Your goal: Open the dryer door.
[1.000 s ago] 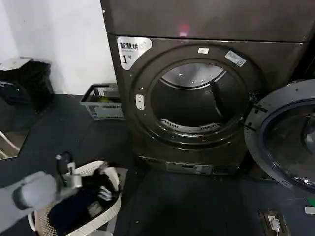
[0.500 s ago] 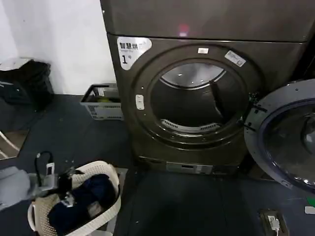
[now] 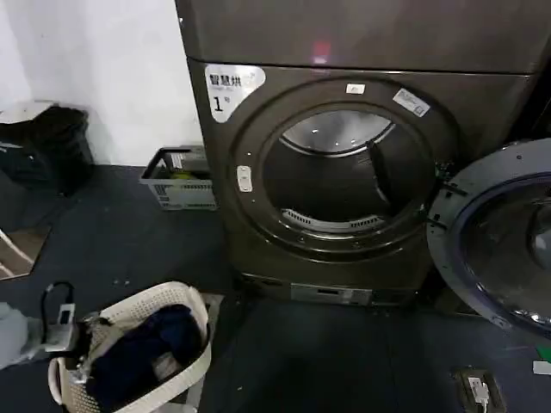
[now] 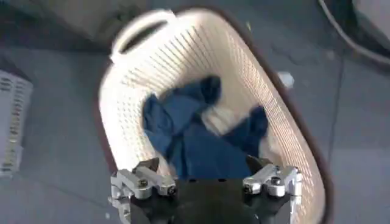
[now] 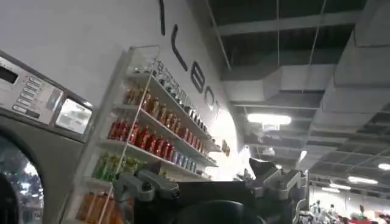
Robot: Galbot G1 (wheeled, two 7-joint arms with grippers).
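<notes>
- Head view: the dryer (image 3: 336,172) stands ahead with its drum mouth bare. The door (image 3: 495,237) is swung out on hinges at the mouth's right side, its grey inner face turned this way, so the task looks done. The left gripper (image 3: 73,340) is low at the near left, well apart from the door and far to its left, just beside a basket (image 3: 194,361) of dark clothes (image 3: 138,353).
- Left wrist view: the left gripper (image 4: 206,182) hangs over the basket (image 4: 122,122). Its fingers (image 4: 143,181) are spread and hold nothing; the clothes (image 4: 201,140) lie beyond and between them.
- Right wrist view: the right gripper (image 5: 210,182) points up toward shelves (image 5: 152,134) and ceiling. Its fingers are spread and empty.
- Handling, as I judge it: the door is heavy, stiff and swings only on its hinge. Its chrome rim is likely slick and the glass is best left alone. The best hold is the rim edge opposite the hinge, where leverage is greatest.
</notes>
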